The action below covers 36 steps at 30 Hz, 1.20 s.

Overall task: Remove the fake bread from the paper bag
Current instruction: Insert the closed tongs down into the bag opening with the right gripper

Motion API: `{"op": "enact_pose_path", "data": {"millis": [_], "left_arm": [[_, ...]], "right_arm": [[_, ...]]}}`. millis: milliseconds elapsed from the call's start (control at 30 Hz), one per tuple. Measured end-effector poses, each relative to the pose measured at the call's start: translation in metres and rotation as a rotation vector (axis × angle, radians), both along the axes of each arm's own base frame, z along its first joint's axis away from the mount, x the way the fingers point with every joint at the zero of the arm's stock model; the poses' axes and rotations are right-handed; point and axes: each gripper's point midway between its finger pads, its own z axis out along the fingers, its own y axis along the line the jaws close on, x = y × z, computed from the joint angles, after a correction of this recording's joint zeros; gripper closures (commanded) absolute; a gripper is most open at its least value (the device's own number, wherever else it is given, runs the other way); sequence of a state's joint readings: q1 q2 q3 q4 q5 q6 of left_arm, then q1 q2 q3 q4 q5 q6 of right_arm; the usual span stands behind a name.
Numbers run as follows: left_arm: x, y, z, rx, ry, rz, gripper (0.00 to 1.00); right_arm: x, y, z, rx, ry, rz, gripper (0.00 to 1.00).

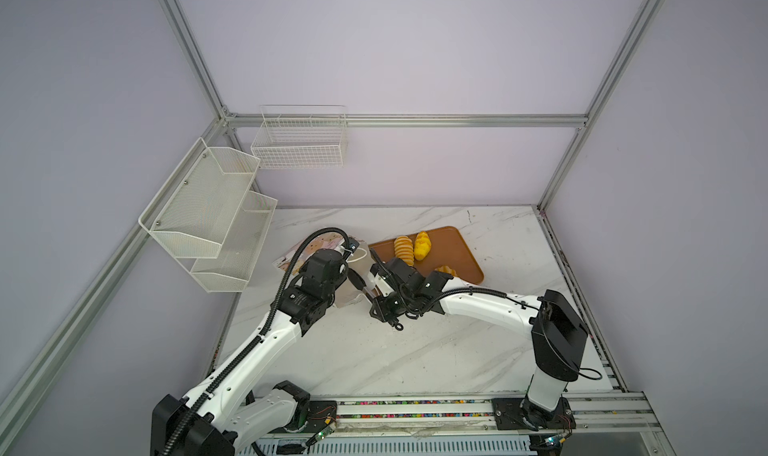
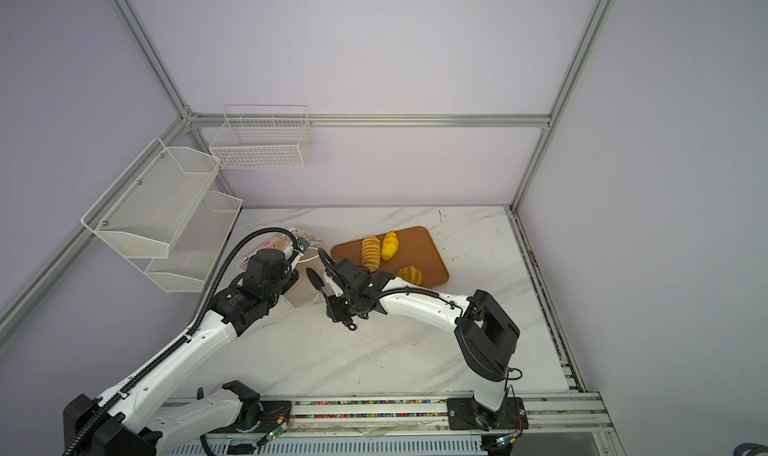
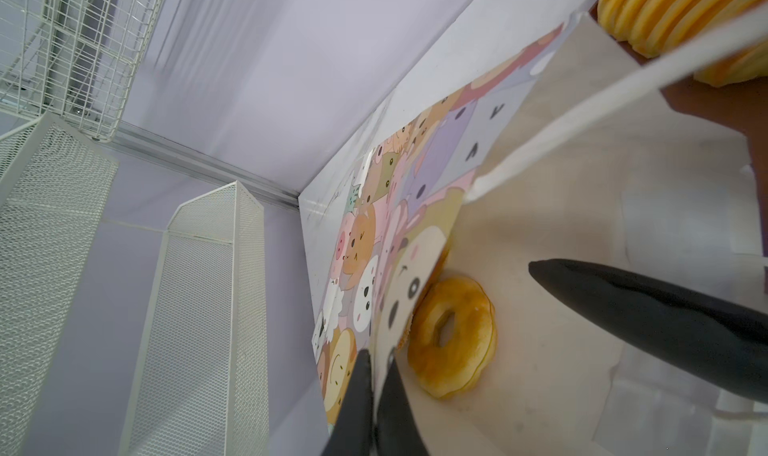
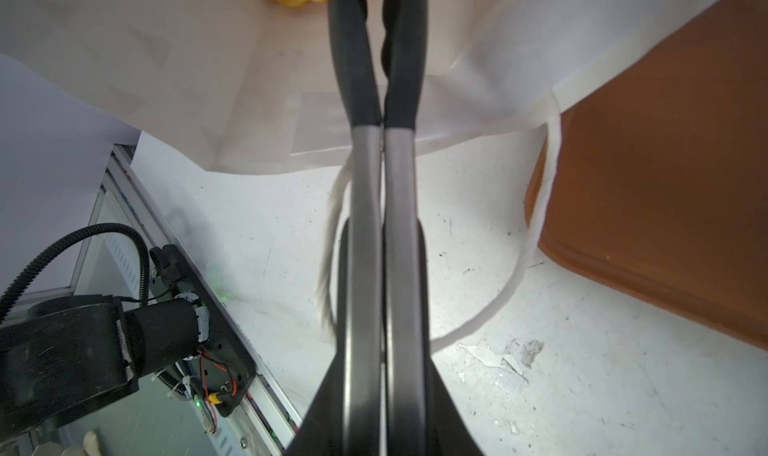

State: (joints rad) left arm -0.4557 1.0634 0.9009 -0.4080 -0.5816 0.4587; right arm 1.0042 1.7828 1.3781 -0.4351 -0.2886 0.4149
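White marble table point(image 1: 374, 350) w/ paper bag point(image 1: 307, 246) beside orange-brown tray point(image 1: 457, 250).

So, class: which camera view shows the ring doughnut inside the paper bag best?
The left wrist view: the ring doughnut lies whole and sharp on the paper bag's inner wall, hole visible. The right wrist view catches only a yellow pastry edge, maybe the doughnut. In both top views the arms and bag hide it.

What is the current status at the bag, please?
Left gripper shut on paper bag wall. Right gripper holding tongs, tips inside bag mouth. Ring doughnut in bag; three pastries on tray. Cord handle near right fingers.
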Motion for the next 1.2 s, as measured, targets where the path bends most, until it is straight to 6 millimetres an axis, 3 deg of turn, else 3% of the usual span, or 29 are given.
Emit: {"op": "enact_pose_path", "data": {"millis": [467,633,833,1200], "left_arm": [[-0.001,-0.006,-0.002,-0.116,-0.011,0.018,1.00],[-0.008,-0.006,0.003,-0.159,-0.027,0.009,1.00],[-0.012,-0.012,0.009,-0.229,-0.041,-0.010,1.00],[-0.011,-0.023,0.002,-0.308,-0.013,-0.028,1.00]], "right_arm": [[-0.018,0.007,0.024,0.091,0.145,0.011,0.88],[-0.011,0.008,0.030,0.122,0.186,-0.026,0.83],[0.007,0.026,0.041,0.222,0.211,-0.117,0.78],[0.037,0.056,-0.003,0.240,0.309,-0.277,0.65]]}}
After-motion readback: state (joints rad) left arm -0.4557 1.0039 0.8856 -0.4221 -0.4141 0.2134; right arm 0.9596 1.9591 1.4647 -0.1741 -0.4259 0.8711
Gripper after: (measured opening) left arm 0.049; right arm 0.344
